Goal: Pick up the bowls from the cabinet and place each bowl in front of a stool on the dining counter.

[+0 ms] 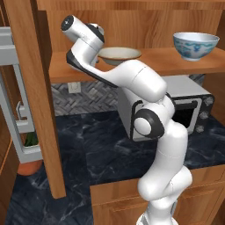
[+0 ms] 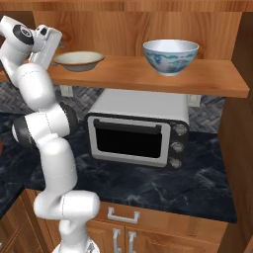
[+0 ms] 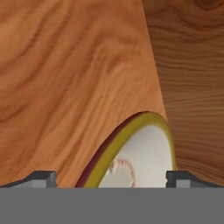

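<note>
Two dark fingers (image 3: 43, 178) stand spread at the bottom of the hand view, one on each side of the cream bowl (image 3: 140, 162), whose yellow-and-dark rim rises between them; they hold nothing yet. Beyond that rim lies the wood-grain shelf (image 3: 65, 87) and the cabinet's back panel.

From the base, the black marble surface (image 2: 148, 188) comes first, carrying the toaster oven (image 2: 138, 133). Above it the white arm reaches up to the cabinet (image 1: 30, 88), its hand at the left end of the plank, just beside the shallow bowl. Further along the same plank, well apart, the deep blue-patterned bowl (image 2: 170, 55) sits upright and untouched.

The risk, as I judge it, is in the grasp: the shallow bowl's rim is thin and sloped, so fingers closing off-centre could tip it or nudge it toward the plank's edge. Lifting too steeply could also knock the hand against the cabinet above.
</note>
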{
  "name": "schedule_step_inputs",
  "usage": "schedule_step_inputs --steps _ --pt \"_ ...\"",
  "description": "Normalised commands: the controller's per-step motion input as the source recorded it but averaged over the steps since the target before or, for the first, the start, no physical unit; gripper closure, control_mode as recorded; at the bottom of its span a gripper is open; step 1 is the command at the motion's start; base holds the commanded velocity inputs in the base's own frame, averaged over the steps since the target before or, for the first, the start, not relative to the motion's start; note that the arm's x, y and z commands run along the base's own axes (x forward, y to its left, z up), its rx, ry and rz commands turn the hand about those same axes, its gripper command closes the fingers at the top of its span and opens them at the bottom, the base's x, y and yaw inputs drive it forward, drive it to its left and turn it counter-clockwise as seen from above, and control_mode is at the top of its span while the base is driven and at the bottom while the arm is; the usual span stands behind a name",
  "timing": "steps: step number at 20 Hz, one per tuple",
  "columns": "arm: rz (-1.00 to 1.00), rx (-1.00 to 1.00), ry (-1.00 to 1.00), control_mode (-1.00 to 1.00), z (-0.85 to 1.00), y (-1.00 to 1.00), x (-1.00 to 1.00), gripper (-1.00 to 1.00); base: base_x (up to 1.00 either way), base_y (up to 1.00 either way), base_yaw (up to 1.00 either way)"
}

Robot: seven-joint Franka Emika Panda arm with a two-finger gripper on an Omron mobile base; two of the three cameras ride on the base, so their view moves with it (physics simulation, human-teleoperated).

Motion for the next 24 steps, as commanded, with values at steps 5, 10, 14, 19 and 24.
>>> schedule_step_inputs --steps 5,10,14,19,24 --pt "-0.03 0.02 0.00 -1.00 -0.22 -0.03 -0.06 -1.00 0.00 0.00 0.00" --pt "-0.02 0.03 0.00 -1.00 -0.29 -0.04 0.00 1.00 0.00 0.00 0.00" --pt "0.00 0.02 0.00 -1.00 -0.23 0.00 0.00 1.00 0.00 0.00 0.00" --pt "0.00 0.01 0.00 -1.00 -0.17 0.00 0.00 1.00 0.00 0.00 0.00" --pt "0.00 0.00 0.00 -1.00 -0.13 0.00 0.00 1.00 0.00 0.00 0.00"
